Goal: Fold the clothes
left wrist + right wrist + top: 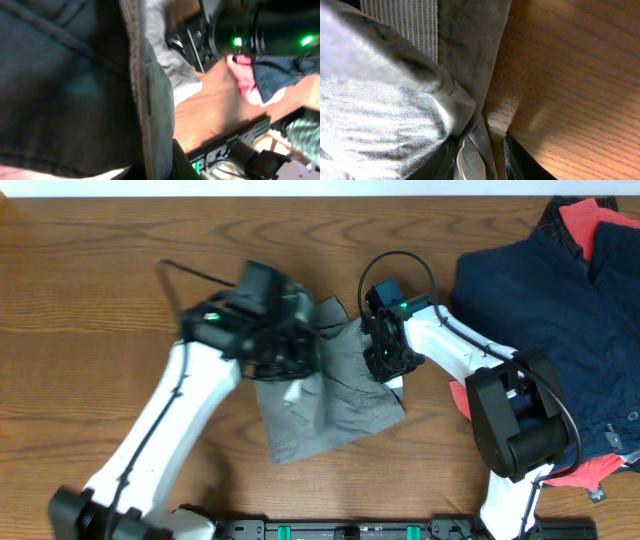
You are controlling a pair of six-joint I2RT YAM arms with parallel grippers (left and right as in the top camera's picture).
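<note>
The grey trousers (325,395) lie bunched in the middle of the table, partly folded, with white lining showing at the edges. My left gripper (292,362) is shut on the trousers' left part; in the left wrist view a grey fabric edge (155,115) runs between its fingers (167,167). My right gripper (385,360) is part open at the trousers' right edge; in the right wrist view grey cloth (470,55) passes between the fingers (487,162) just above the wood.
A pile of navy (545,290) and red (585,225) garments lies at the right of the table, beside the right arm's base. A dark rail (350,530) runs along the front edge. Bare wood (90,300) lies to the left.
</note>
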